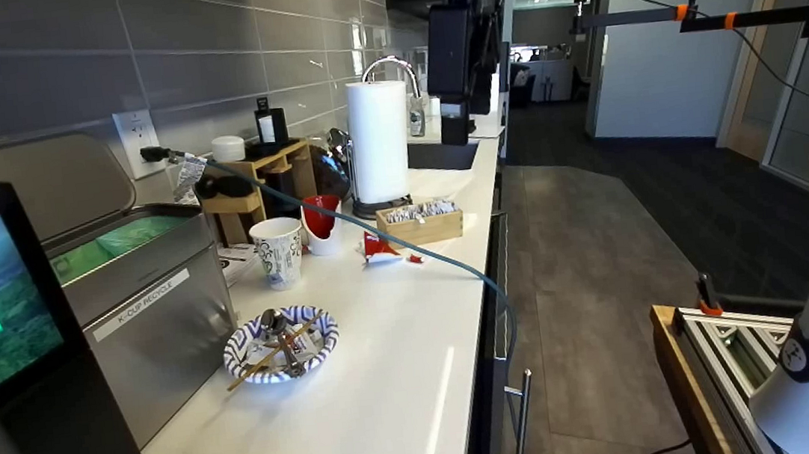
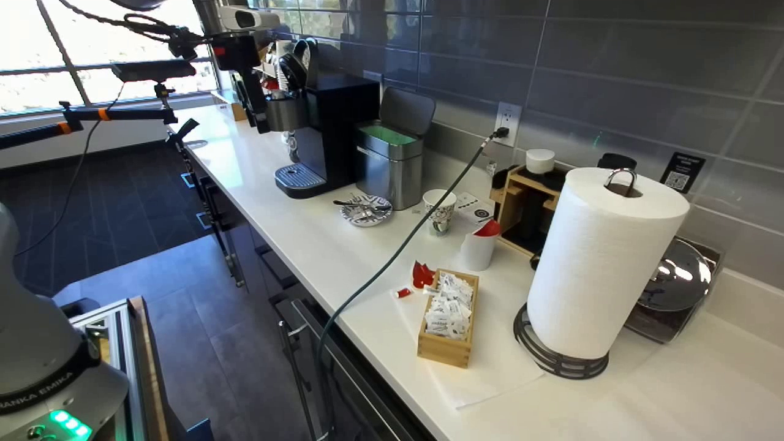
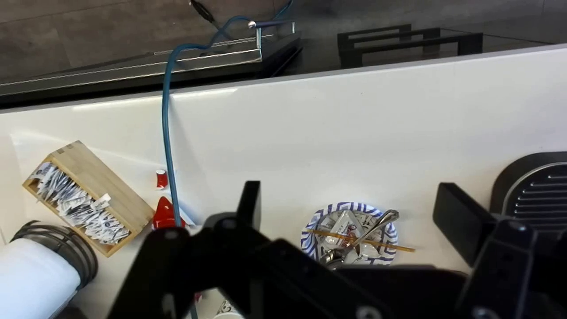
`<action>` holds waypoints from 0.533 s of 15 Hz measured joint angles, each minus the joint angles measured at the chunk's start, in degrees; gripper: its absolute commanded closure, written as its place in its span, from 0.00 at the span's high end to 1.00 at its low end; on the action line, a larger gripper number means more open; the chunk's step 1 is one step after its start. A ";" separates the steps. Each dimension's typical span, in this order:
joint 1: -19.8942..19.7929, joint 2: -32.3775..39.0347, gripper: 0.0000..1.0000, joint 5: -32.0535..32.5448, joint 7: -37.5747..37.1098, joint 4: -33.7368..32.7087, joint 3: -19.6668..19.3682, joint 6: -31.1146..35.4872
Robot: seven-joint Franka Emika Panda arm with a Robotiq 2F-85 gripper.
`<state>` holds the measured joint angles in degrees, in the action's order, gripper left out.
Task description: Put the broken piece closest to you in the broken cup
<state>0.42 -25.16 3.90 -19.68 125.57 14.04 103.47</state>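
Note:
The broken cup [image 1: 327,244], white outside and red inside with a jagged rim, stands upright by the wall, shown in both exterior views. In front of it lies a small red piece [image 2: 403,293], nearer the counter's front edge than a larger red shard [image 2: 422,275]. From above, the small piece [image 3: 161,179] sits left of a cable. High over the counter, my gripper [image 3: 348,195] is wide open with nothing between its fingers. It hangs well away from the pieces, above the bowl area in the wrist view, where its body hides most of the cup.
A blue cable [image 3: 165,115] crosses the counter beside the pieces. Next to them stands a wooden box [image 2: 442,350] of sachets. A patterned paper cup [image 1: 280,256], a bowl [image 3: 343,206] with spoons, a paper towel roll [image 1: 380,139], a metal bin [image 2: 389,174] and a coffee machine [image 2: 346,122] stand around.

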 measured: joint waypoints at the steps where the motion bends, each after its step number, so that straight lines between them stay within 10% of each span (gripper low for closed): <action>1: -0.14 0.01 1.00 0.15 0.00 -0.01 -0.83 0.02; 8: -4.29 3.48 1.00 2.32 3.91 -1.09 -11.07 4.57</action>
<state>-3.87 -21.68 6.22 -15.77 124.48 2.97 108.04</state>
